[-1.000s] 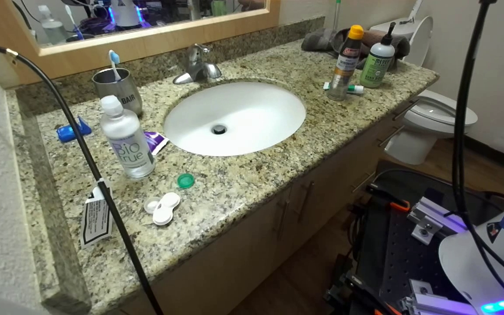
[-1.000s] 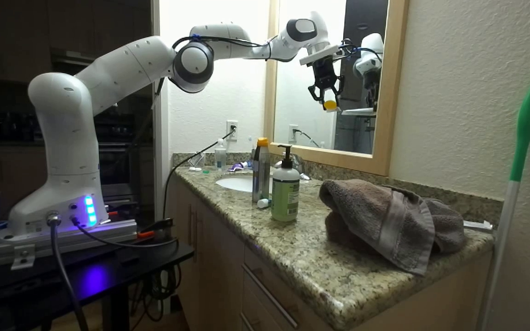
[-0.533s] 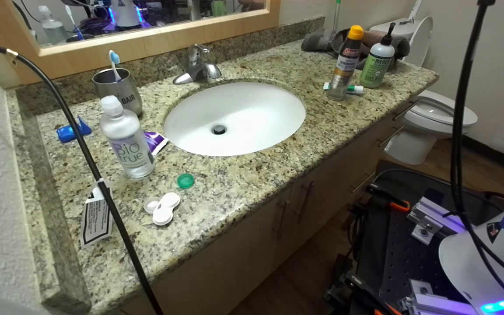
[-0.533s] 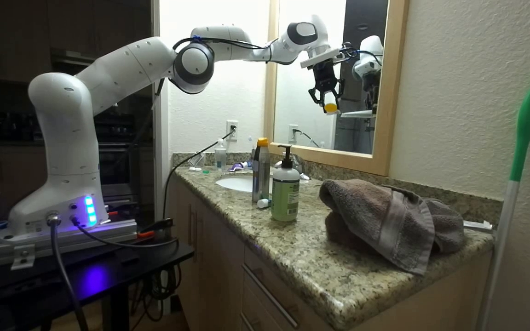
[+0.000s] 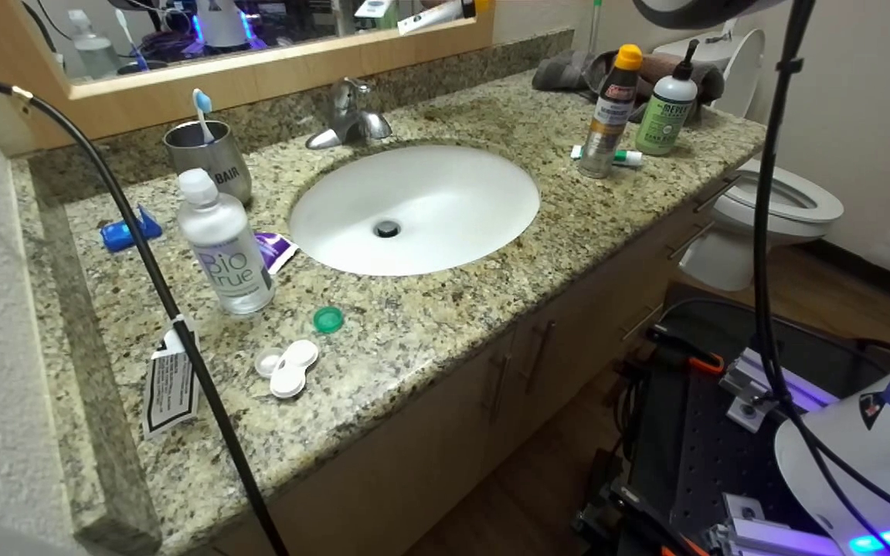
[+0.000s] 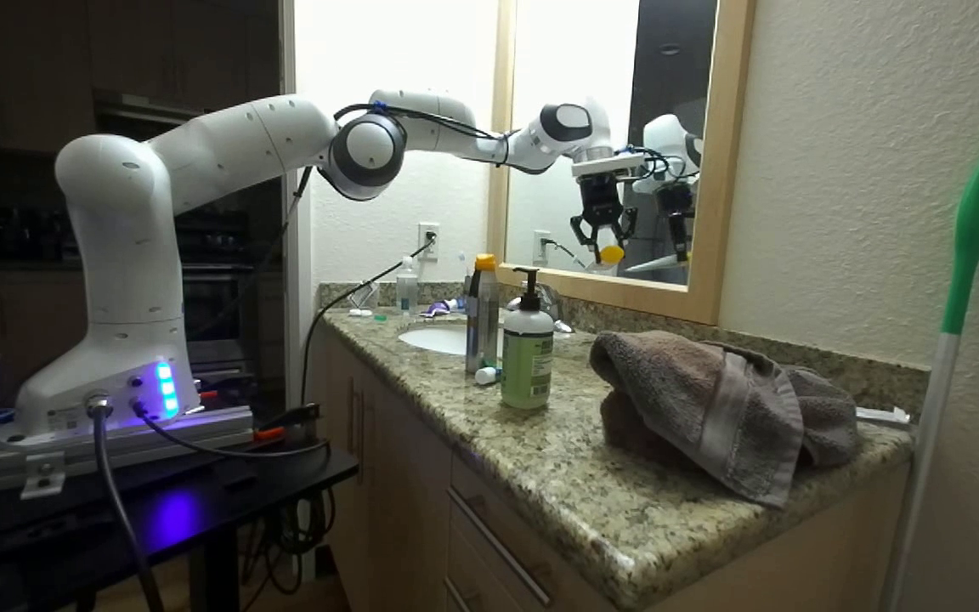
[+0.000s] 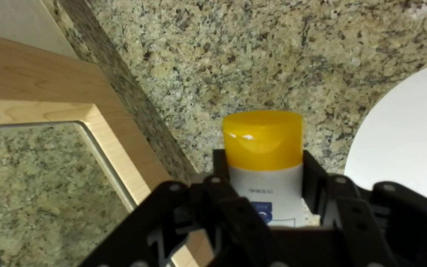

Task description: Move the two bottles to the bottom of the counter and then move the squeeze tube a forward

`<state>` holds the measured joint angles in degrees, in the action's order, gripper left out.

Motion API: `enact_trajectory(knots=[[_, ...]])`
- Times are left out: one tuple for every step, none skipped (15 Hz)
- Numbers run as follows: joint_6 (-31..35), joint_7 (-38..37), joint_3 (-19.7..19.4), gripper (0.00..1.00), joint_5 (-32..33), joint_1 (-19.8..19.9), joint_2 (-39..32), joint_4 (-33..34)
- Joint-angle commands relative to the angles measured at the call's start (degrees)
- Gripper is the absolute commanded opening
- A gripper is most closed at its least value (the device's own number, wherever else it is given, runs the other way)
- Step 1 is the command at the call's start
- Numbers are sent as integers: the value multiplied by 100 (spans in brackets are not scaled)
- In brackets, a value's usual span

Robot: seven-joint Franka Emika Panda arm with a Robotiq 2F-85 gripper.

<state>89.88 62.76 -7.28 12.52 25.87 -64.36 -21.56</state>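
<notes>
My gripper (image 6: 605, 241) is shut on a white squeeze tube with a yellow cap (image 6: 611, 255), held in the air in front of the mirror. In the wrist view the fingers (image 7: 263, 167) press both sides of the tube (image 7: 263, 142), cap outward, above the counter (image 7: 272, 66) between mirror frame and sink. The slim dark bottle with orange cap (image 5: 609, 116) and the whitish bottle with green label and black pump (image 5: 665, 116) stand upright side by side at the counter's far end (image 5: 568, 193). Both bottles also show nearer in an exterior view (image 6: 482, 314) (image 6: 528, 361).
A small white-green tube (image 5: 626, 158) lies behind the dark bottle. A grey towel (image 6: 710, 399) is bunched near the counter's end. The oval sink (image 5: 414, 193), faucet (image 5: 348, 120), cup (image 5: 209, 158), clear bottle (image 5: 225, 247) and lens case (image 5: 293, 369) are on the counter. A black cable (image 5: 182, 332) crosses it.
My arm has moved down with the tube still in the gripper. Its reflection now shows in the mirror and the arm's underside at the top of an exterior view. The bottles have not moved.
</notes>
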Motion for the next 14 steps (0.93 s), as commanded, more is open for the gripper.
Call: enact_trajectory(knots=[[-15, 78, -87, 48, -54, -28, -92, 79], [6, 107, -93, 48, -45, -36, -95, 43], [43, 115, -95, 48, -41, -43, -46, -33], [96, 118, -98, 48, -39, -50, 24, -137], [96, 126, -101, 48, -38, -49, 26, -122], [96, 130, -102, 48, -38, -50, 27, -117], [96, 131, -103, 48, -38, -49, 27, -117], [96, 132, -103, 48, -37, -49, 27, -117], [96, 132, -104, 48, -37, -49, 27, -117], [96, 133, -104, 48, -37, -49, 27, -117], [96, 133, -105, 48, -37, -49, 27, -117], [96, 133, -105, 48, -37, -49, 27, -117], [96, 133, -105, 48, -37, -49, 27, -117], [96, 133, -105, 48, -37, -49, 27, -117]])
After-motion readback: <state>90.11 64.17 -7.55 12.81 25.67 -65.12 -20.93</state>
